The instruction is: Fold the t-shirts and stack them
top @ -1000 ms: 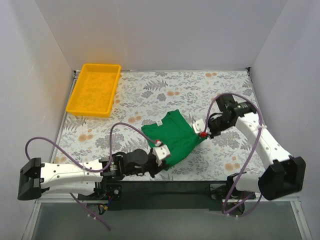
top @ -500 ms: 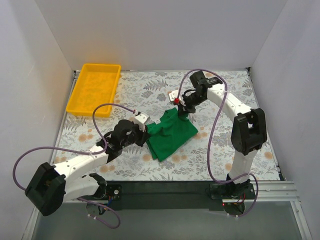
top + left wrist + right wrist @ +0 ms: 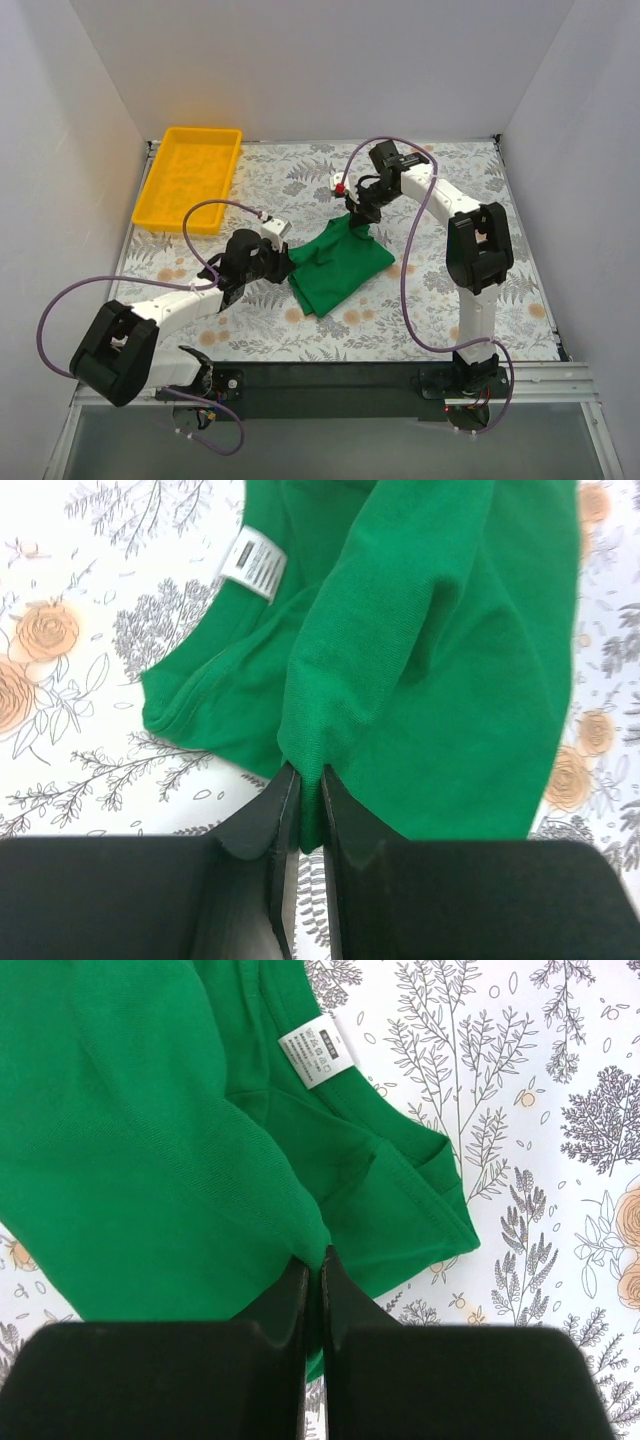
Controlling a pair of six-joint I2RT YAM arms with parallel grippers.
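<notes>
Near the middle of the flowered table [image 3: 450, 190] the green t-shirt [image 3: 345, 268] lies bunched and partly folded over itself. Its white neck label [image 3: 254, 564] shows face up by the collar. The left pincer [image 3: 305, 785] has its two black fingers pressed close together on a fold of cloth at the shirt's left edge, and the fabric rises in a ridge from the table into the grip. The right pincer [image 3: 312, 1265] is clamped just as narrowly on a pinch of green cloth at the shirt's far edge, close to the collar, with the label lying just beyond its fingertips. The shirt is thus held at two spots, one on its left side and one on its far side. The rest of it is draped on the table toward the near right. Well apart from all this, in the far left corner, sits a yellow tray [image 3: 150, 190].
</notes>
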